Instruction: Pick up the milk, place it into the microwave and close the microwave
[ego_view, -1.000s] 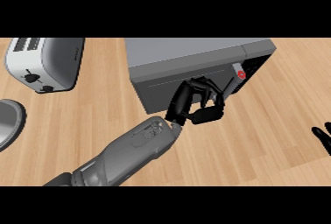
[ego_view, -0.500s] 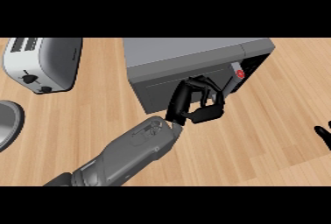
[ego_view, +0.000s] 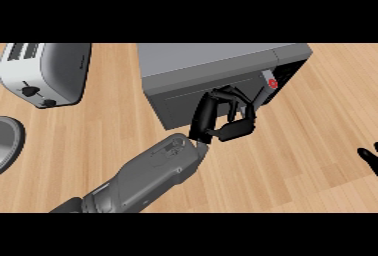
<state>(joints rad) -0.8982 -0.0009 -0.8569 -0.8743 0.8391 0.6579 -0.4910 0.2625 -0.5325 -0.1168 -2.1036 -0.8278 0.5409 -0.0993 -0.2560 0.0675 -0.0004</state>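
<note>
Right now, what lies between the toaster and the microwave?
In the head view, only bare wooden counter separates the toaster from the microwave. The left hand is at the microwave's front, not in that gap.

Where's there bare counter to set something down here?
Bare wood lies between the toaster and the microwave, and right of the microwave toward the right hand. It is crowded at the microwave's front, where the left hand sits.
</note>
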